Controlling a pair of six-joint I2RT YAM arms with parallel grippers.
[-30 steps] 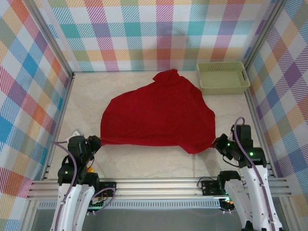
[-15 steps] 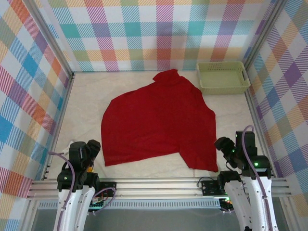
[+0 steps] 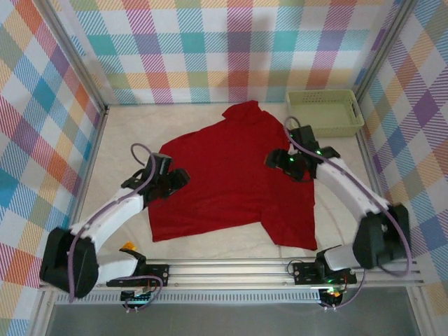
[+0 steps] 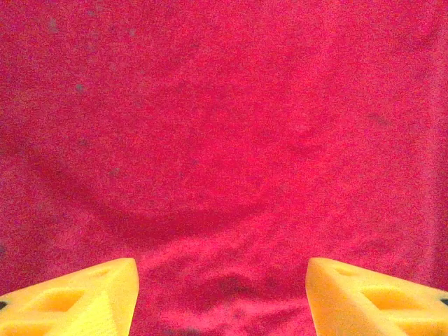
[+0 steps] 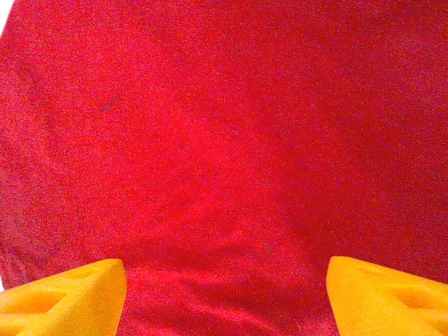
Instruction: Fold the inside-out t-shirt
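As it lies flat, the inside-out t-shirt (image 3: 231, 178) tapers toward the far side.

bright even light, grainy wrist views

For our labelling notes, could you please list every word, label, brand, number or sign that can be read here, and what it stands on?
No text can be read anywhere. The plain deep-red cloth t-shirt shows no print or tag, the pale green plastic basket no label, and the checked pastel walls carry only their pattern.
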